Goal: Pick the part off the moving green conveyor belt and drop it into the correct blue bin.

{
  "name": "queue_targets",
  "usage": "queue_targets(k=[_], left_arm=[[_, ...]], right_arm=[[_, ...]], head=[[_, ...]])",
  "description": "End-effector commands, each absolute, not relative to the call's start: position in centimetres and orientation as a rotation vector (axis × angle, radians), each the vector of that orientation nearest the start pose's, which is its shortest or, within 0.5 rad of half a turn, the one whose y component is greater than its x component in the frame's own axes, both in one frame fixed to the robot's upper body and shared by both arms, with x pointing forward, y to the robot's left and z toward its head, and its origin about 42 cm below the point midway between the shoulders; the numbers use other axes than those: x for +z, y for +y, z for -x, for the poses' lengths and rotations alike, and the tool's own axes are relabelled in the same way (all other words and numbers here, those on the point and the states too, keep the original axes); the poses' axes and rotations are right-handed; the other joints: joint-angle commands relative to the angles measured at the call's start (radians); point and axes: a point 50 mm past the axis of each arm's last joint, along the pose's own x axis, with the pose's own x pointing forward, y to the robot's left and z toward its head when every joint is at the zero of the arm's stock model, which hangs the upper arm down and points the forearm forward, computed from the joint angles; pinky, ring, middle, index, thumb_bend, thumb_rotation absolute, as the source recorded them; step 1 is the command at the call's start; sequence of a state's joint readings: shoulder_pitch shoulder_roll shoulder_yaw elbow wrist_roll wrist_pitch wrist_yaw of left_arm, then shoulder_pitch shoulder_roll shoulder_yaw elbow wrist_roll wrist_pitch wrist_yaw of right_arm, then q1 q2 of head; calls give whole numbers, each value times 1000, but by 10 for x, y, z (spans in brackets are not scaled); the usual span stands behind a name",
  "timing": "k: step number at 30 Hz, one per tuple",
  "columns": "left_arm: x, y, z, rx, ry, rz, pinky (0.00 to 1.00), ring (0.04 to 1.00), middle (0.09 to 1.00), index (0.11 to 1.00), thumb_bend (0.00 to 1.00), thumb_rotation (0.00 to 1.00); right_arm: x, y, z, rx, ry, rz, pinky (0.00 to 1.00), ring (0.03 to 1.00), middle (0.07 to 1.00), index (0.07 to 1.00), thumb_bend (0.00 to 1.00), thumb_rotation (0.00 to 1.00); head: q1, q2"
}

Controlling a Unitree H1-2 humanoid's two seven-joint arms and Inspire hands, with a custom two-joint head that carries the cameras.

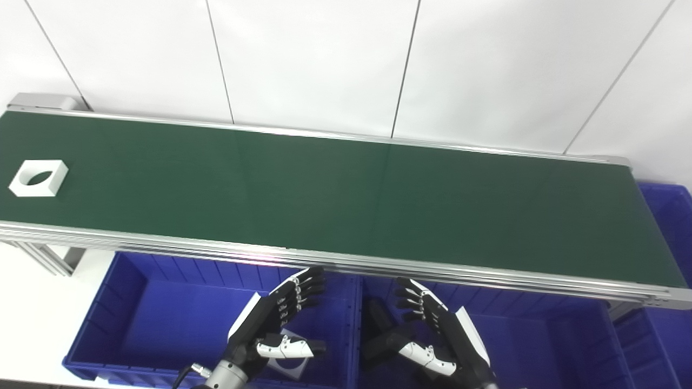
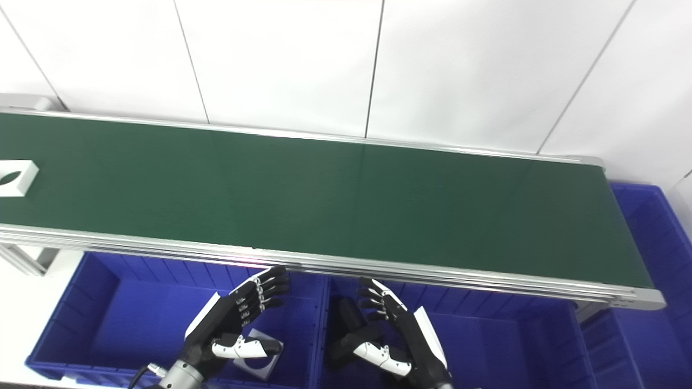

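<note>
No readable text, labels, brands, numbers or signs on anything in view

White panelled wall (image 1: 313,59) with thin dark seams; pale floor (image 1: 32,302).

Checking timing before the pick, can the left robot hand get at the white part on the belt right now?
Probably not yet. The white part lies at the belt's far left end, while the left robot hand hangs open over the left blue bin.

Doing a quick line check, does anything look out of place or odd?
Nothing stands out. One white square part with a round hole lies flat at the belt's far left; another white part rests in the left blue bin. Both hands hover open, holding nothing.
</note>
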State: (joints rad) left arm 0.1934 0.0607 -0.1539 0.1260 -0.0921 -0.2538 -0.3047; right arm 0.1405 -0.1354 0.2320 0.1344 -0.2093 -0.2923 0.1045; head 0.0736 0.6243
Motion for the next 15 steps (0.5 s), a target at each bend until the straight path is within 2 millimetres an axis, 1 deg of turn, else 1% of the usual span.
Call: queue_targets(k=[1, 5, 6, 7, 8, 9, 10, 11, 12, 13, 15], left_arm=[[39, 185, -208, -391, -3, 54, 815, 862, 869, 880, 1000, 268], [37, 184, -209, -389, -1, 60, 823, 863, 872, 885, 1000, 262], [36, 184, -209, -388, 1, 59, 824, 863, 873, 886, 1000, 262], [35, 184, -209, -388, 2, 58, 823, 862, 874, 887, 1000, 262], [34, 183, -209, -389, 2, 55, 823, 861, 876, 888, 1000, 262], [34, 183, -209, -390, 2, 53, 822, 861, 876, 889, 1000, 262], [32, 182, -209, -391, -1, 53, 822, 861, 876, 889, 1000, 262], [31, 182, -209, -391, -4, 53, 808, 856, 873, 888, 1000, 262], [28, 181, -209, -393, -5, 56, 801, 853, 871, 888, 1000, 263], [26, 180, -209, -395, -4, 59, 800, 853, 871, 887, 1000, 252], [22, 178, -210, -396, 8, 65, 829, 862, 873, 880, 1000, 244]], right_arm=[[49, -192, -224, 372, -107, 288, 695, 777, 821, 869, 671, 539], [48, -192, -224, 374, -114, 304, 687, 771, 816, 865, 650, 523], [48, -192, -224, 373, -112, 302, 688, 771, 816, 865, 648, 519], [47, -192, -224, 373, -111, 301, 690, 773, 817, 866, 647, 514], [46, -192, -224, 372, -107, 295, 695, 777, 821, 868, 648, 507], [45, -192, -224, 372, -105, 290, 695, 777, 821, 868, 648, 506], [43, -193, -224, 373, -105, 287, 697, 779, 823, 869, 648, 503], [42, -194, -224, 374, -105, 286, 700, 782, 829, 873, 643, 502], [40, -195, -224, 375, -107, 282, 702, 784, 832, 875, 641, 501], [39, -195, -224, 375, -108, 279, 700, 785, 832, 876, 639, 496], [36, -197, -224, 374, -111, 281, 698, 784, 829, 877, 637, 491]], head=[[2, -8], [5, -22], [11, -35], [14, -38], [33, -57], [33, -57], [63, -81], [63, -81], [95, -105], [114, -120], [135, -139]])
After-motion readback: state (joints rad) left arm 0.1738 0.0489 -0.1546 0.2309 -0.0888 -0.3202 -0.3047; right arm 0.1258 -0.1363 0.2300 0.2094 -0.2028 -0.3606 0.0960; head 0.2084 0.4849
